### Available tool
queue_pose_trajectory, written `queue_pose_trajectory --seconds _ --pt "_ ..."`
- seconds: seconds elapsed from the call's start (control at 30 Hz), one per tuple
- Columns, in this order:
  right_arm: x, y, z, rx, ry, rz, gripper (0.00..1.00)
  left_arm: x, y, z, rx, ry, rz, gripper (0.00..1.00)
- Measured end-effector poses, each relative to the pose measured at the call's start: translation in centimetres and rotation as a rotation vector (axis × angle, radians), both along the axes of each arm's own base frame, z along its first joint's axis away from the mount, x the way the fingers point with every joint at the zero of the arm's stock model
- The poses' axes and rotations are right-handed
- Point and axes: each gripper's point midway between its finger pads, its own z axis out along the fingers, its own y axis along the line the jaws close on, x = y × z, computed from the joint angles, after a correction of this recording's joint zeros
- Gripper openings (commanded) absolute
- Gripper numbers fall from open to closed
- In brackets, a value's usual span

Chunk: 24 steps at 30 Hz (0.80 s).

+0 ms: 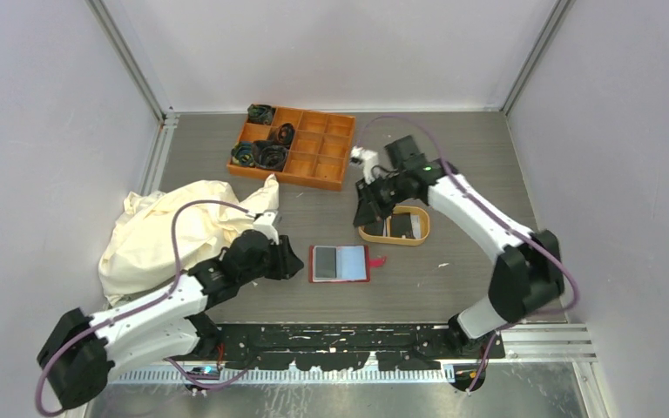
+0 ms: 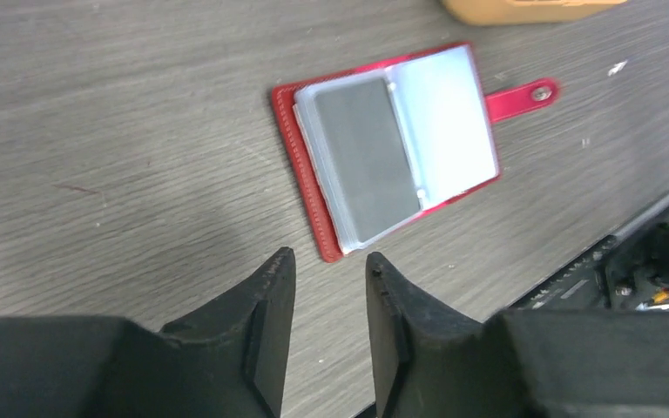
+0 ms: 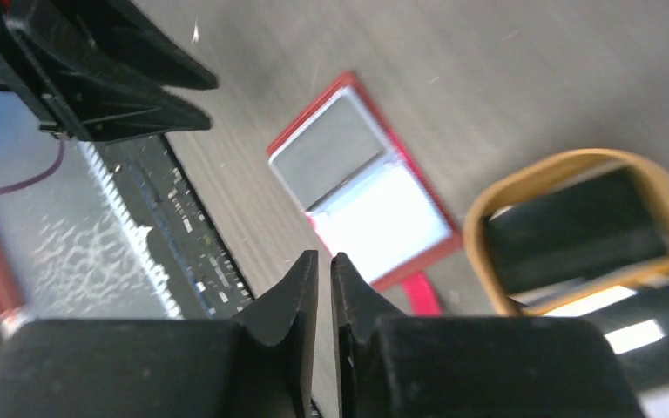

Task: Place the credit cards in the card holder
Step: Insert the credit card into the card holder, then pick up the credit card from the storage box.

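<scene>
The red card holder (image 1: 340,263) lies open on the table, grey pocket on the left, light-blue pocket on the right, snap tab pointing right. It also shows in the left wrist view (image 2: 392,148) and the right wrist view (image 3: 361,187). Black credit cards (image 1: 401,225) lie in the tan oval tray (image 1: 422,235); the right wrist view shows them dark, with light stripes (image 3: 575,231). My left gripper (image 2: 329,257) is open and empty, just left of the holder (image 1: 293,261). My right gripper (image 3: 324,259) is shut and empty, above the tray's left end (image 1: 364,212).
An orange compartment box (image 1: 293,146) with dark coiled items stands at the back. A crumpled cream cloth (image 1: 170,231) lies at the left beside my left arm. The tray's rim (image 3: 566,164) is close beside the holder's tab.
</scene>
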Motion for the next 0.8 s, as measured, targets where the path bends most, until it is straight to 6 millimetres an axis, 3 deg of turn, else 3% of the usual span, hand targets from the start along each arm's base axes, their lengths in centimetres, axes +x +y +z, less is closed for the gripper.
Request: queue_pose_trajectory --seconds 0.07,0.17,0.2,0.23,0.4,0.5,0.53,0.67,0.8 --pt "1.3 -1.7 3.0 0.035 -0.11 -0.034 0.28 0.0 0.3 2.2 -0.022 -0.054 -0.007 0.59" --pt "3.3 -4.8 6.3 0.037 -0.262 -0.136 0.69 0.1 0.6 5.2 -0.041 -0.122 -0.02 0.77" --pt "4.0 -5.9 7.3 0.024 -0.326 -0.173 0.88 0.2 0.6 6.4 -0.052 -0.148 -0.025 0.81" --pt "4.4 -6.5 8.0 0.015 -0.36 -0.205 0.98 0.3 0.6 7.7 -0.062 -0.176 -0.029 0.84" --pt "6.3 -8.8 10.8 -0.054 -0.544 -0.318 0.99 1.1 0.5 14.8 -0.109 -0.307 -0.046 0.89" --pt "7.2 -8.7 11.2 -0.059 -0.523 -0.329 1.0 1.7 -0.4 18.9 -0.131 -0.35 -0.078 0.91" --pt "7.5 -8.4 11.2 -0.038 -0.509 -0.329 0.99 1.9 -1.1 20.6 -0.149 -0.357 -0.098 0.98" --pt "7.1 -8.5 10.0 0.073 -0.418 -0.349 0.99 2.5 -3.9 25.9 -0.265 -0.344 -0.14 1.0" --pt "6.5 -10.2 7.1 0.142 -0.293 -0.422 0.99 2.6 -6.1 30.5 -0.428 -0.285 -0.135 1.0"
